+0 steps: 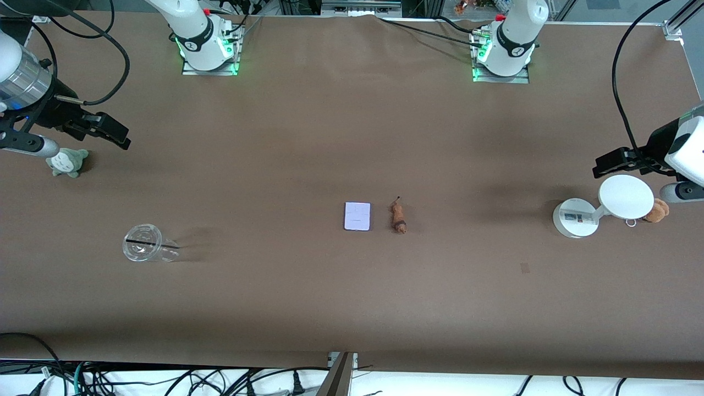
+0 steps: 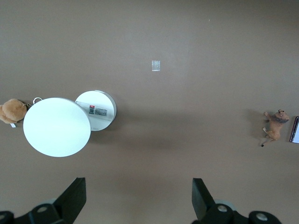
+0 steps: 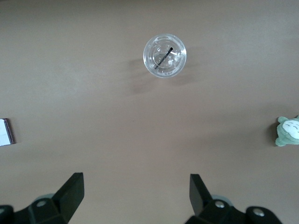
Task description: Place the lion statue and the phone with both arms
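Note:
The lion statue, a tiny orange-brown figurine with a dark band and thin tail, lies at the table's middle. The phone, a flat pale lavender rectangle, lies right beside it toward the right arm's end. The lion and the phone's edge show in the left wrist view. The phone's corner shows in the right wrist view. My left gripper is open and empty, up over the left arm's end of the table above the white stand. My right gripper is open and empty over the right arm's end.
A white round-based stand and a tan plush bear sit at the left arm's end. A grey-green plush toy and a clear plastic cup with a dark straw sit at the right arm's end.

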`<state>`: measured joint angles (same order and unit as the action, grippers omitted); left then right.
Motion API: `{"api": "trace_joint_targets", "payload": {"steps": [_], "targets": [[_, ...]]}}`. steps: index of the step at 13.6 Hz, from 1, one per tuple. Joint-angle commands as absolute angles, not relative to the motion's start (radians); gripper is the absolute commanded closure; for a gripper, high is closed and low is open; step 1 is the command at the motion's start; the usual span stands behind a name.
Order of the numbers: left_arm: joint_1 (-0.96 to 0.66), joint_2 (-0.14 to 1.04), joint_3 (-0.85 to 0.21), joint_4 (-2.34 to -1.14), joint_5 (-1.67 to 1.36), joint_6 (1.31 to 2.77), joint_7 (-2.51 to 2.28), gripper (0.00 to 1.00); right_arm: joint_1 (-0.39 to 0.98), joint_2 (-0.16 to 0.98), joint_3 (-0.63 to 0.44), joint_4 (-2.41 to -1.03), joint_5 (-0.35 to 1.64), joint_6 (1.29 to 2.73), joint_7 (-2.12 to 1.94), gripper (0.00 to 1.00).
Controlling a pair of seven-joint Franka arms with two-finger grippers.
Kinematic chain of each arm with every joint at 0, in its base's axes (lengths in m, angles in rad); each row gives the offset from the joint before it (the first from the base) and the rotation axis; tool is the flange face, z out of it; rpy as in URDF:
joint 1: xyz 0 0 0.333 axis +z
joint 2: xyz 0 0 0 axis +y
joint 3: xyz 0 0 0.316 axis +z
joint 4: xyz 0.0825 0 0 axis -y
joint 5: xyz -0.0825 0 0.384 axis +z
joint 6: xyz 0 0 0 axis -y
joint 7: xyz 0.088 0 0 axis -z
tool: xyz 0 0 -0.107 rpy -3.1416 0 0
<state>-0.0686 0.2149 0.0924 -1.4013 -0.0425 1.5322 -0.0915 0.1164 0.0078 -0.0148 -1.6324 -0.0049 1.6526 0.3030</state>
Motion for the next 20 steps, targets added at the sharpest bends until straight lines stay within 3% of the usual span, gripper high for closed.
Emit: {"api": "trace_joint_targets", "payload": {"steps": [1,20], "targets": [[-0.075,0.229,0.097,-1.371,-0.034,1.523,-0.074,0.0,0.112,0.002,-0.005,-1.623,-0.002,1.666,0.325,0.0],[-0.075,0.229,0.097,-1.371,-0.034,1.523,-0.072,0.0,0.129,0.003,-0.005,-1.611,-0.002,1.68,0.345,0.0]]}}
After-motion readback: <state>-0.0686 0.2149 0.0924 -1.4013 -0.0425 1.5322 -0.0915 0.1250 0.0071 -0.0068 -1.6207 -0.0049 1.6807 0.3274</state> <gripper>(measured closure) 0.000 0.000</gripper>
